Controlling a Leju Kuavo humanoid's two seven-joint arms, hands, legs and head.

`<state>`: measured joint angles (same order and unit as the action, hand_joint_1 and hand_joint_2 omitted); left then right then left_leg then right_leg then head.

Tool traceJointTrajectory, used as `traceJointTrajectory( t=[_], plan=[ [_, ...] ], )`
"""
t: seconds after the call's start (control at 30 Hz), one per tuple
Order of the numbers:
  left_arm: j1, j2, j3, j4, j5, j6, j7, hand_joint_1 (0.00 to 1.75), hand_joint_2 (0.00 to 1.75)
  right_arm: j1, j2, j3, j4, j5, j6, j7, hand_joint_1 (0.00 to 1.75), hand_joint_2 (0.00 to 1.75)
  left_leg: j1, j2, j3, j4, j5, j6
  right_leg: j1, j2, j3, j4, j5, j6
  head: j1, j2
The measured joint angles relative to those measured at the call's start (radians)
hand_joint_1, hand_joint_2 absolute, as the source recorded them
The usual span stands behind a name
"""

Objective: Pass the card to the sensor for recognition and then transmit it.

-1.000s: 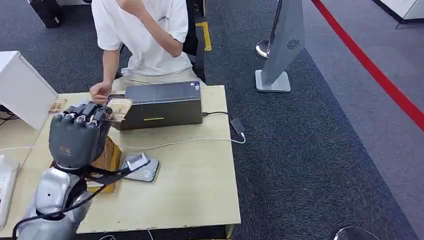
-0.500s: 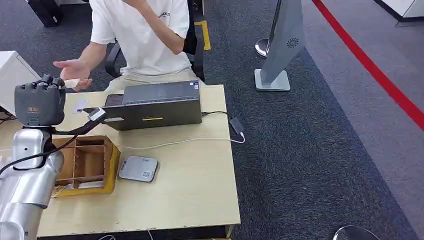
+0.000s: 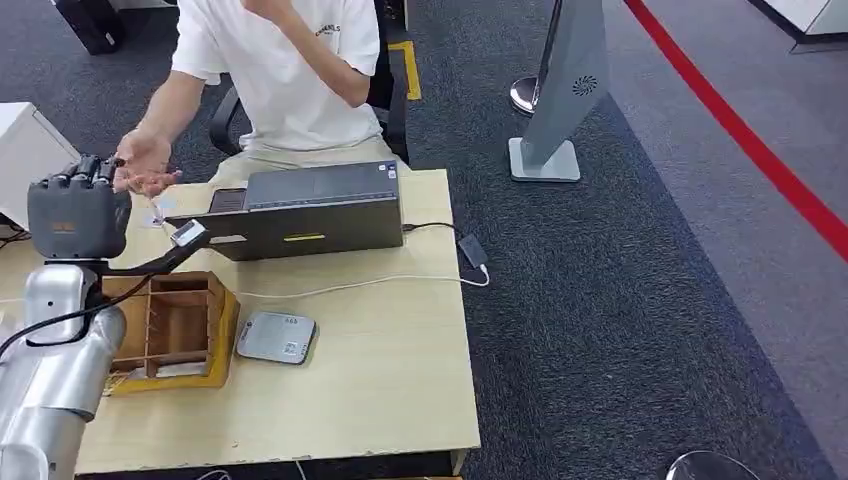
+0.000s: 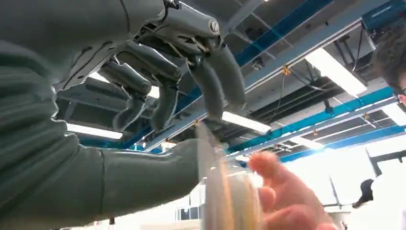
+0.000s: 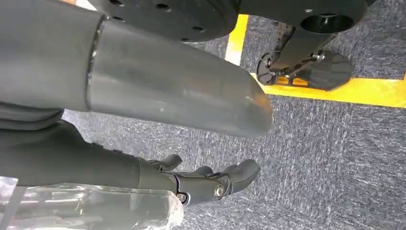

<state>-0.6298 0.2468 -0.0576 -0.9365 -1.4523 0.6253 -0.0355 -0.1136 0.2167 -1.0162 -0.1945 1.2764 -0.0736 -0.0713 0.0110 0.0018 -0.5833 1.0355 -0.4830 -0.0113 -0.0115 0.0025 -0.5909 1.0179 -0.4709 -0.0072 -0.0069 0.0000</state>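
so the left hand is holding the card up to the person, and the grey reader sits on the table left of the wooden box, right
Not quite. The left hand does hold the card up toward the person's hand, but the grey reader sits on the table to the right of the wooden box, not the left. The head view shows this.

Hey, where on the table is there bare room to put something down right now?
The widest bare patch of the table lies right of the flat grey sensor and near of the white cable, out to the near right corner. The far left is crowded: the dark box, wooden organizer, left hand and the person's hand.
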Motion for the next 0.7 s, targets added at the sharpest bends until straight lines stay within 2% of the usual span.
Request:
traceJointTrajectory(
  t=[0.7],
  plan=[
    [0.011,0.000,0.021,0.000,0.010,-0.011,-0.001,0.00,1.75,0.006,0.003,0.003,0.003,0.000,-0.002,-0.001,0.00,0.00,0.000,0.000,-0.001,0.000,0.000,0.000,0.000,0.000,0.000,0.000,0.000,0.000,0.000,0.000]
  ],
)
